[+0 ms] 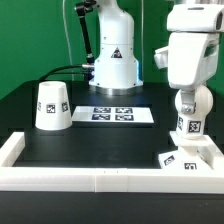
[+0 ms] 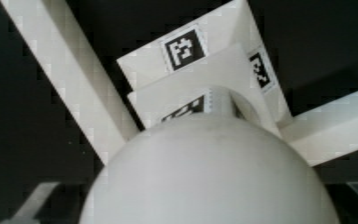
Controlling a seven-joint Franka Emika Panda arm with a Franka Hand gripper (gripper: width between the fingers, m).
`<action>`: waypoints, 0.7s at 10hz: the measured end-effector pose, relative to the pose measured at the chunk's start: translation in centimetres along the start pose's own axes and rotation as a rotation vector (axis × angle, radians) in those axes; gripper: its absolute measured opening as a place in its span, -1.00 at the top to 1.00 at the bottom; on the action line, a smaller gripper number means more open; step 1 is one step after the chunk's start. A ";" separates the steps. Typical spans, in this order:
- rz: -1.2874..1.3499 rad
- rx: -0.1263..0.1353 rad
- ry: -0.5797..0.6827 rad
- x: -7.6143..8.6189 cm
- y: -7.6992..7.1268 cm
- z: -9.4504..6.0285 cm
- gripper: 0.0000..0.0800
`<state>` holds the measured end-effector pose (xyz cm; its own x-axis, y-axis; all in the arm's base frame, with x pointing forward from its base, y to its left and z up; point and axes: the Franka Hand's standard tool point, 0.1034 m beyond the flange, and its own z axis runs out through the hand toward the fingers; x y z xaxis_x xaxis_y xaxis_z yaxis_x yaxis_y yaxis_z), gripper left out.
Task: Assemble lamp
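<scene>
My gripper is shut on the white bulb, holding it by its ball head with the tagged stem pointing down. The bulb hangs right over the flat square base, which lies in the corner on the exterior view's right. I cannot tell whether stem and base touch. In the wrist view the bulb's head fills the lower middle of the frame, and the tagged base shows past it. The cup-like shade stands mouth down on the exterior view's left, well apart from the gripper.
The marker board lies flat at the table's middle, in front of the arm's white pedestal. A low white wall rims the front and sides of the black table; it also shows in the wrist view.
</scene>
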<state>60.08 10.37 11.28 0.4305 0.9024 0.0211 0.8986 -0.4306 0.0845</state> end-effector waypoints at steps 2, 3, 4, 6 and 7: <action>0.229 0.001 0.004 0.1 -0.1 0.0 -0.44; 0.383 0.001 0.004 0.1 0.0 0.0 -0.44; 0.501 0.001 0.003 0.0 0.0 0.0 -0.45; 0.714 0.003 0.002 -0.2 0.1 0.0 -0.45; 0.797 0.003 0.001 -0.2 0.1 0.0 -0.45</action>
<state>60.12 10.10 11.27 0.9435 0.3226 0.0752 0.3203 -0.9464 0.0412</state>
